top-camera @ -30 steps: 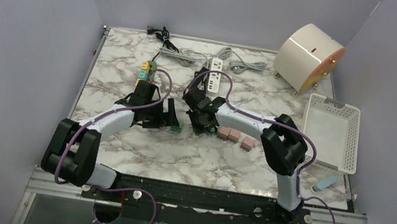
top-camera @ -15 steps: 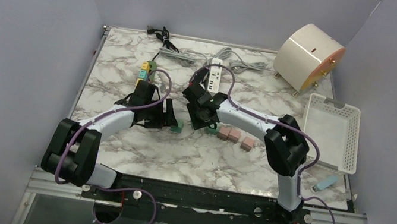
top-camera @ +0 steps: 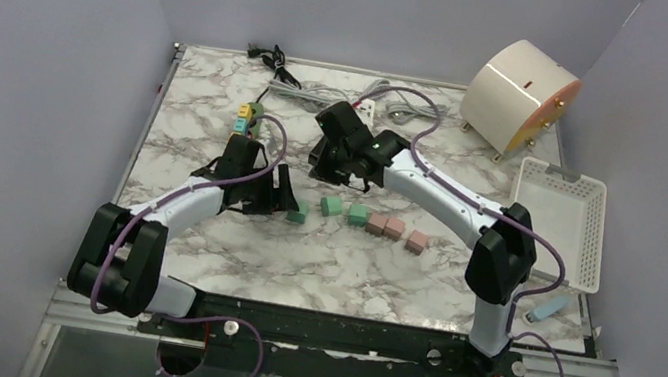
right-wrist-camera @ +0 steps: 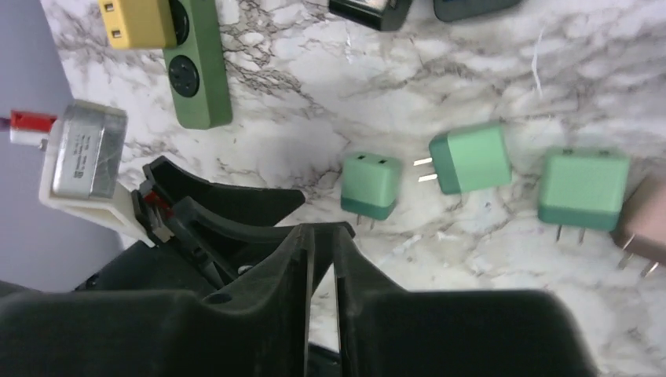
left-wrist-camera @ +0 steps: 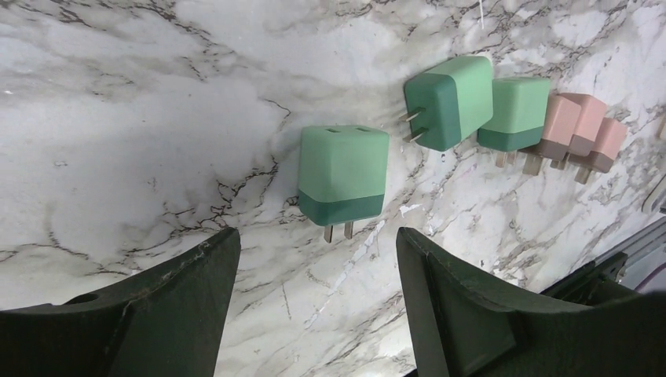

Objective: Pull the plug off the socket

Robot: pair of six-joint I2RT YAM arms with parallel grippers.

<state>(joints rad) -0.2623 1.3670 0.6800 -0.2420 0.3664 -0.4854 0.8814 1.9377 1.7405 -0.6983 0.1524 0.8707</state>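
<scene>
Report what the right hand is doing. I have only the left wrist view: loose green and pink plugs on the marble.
Observer: The right hand is shut and holds nothing, going by its own camera.
Operator: Find me a plug that is still on a strip.
Observer: A yellow plug sits on the green power strip, at the top left of the right wrist view.
Operator: Name any other strip.
Observer: A white power strip lies at the back of the table, partly hidden by the right arm.
</scene>
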